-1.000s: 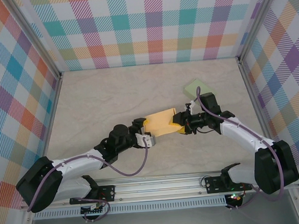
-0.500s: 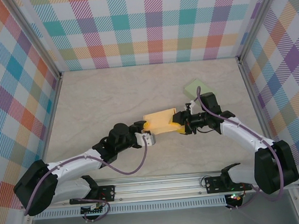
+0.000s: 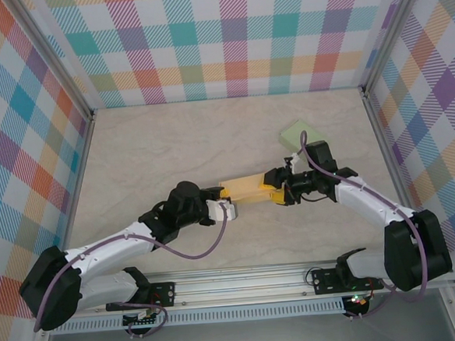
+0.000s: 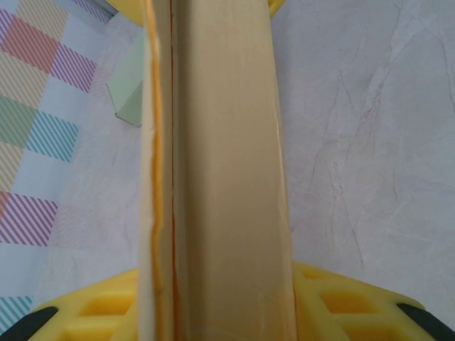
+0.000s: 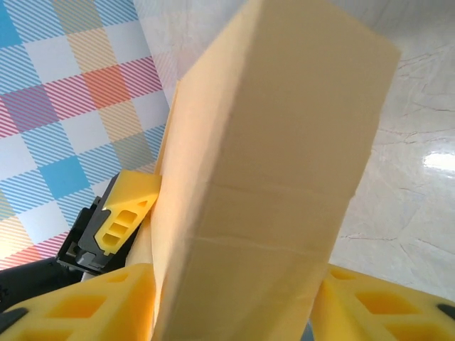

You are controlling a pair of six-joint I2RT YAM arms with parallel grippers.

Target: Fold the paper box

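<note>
Tabletop (image 3: 171, 143), paper box (image 3: 246, 186) in left hand (image 3: 224, 192)

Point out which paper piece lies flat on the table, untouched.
The pale green piece, back right; the yellow box is between the left gripper and right gripper.

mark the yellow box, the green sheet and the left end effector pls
box (image 3: 246, 186): top view, middle of its upper face.
green sheet (image 3: 297, 132): top view, centre of the sheet.
left end effector (image 3: 224, 194): top view, between its fingertips at the box's left end.
</note>
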